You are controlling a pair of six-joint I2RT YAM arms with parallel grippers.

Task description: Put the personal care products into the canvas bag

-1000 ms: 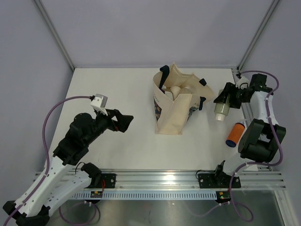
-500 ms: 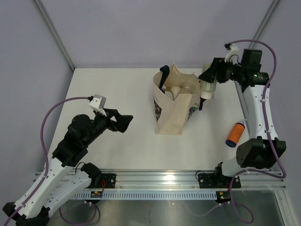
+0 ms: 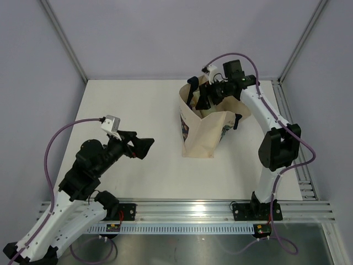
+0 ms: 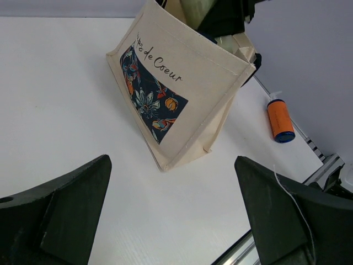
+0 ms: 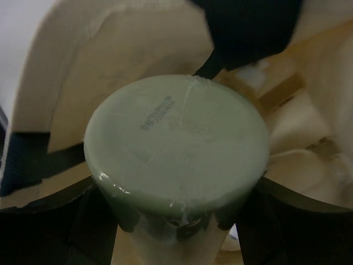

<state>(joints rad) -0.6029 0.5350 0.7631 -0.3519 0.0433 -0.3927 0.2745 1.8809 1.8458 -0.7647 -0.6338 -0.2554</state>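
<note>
The left gripper (image 3: 142,145) hovers over the near left of the table (image 3: 127,105), its fingers spread wide and holding nothing. At its 3 o'clock stands the canvas bag (image 3: 203,135), mouth open. In the left wrist view an orange bottle (image 4: 279,118) lies at the bag's 3 o'clock, apart from it. Over the bag's mouth the right gripper (image 3: 209,96) clamps a pale green bottle (image 5: 176,143).

The canvas bag (image 3: 204,132) stands on the tabletop (image 3: 127,105), upper centre-right of the top view. The held bottle (image 5: 176,143) sits between the right jaws, over the bag's open mouth. The left jaws are well apart at lower left. In the left wrist view, a lone bottle (image 4: 280,120) lies on the tabletop right of the bag.
</note>
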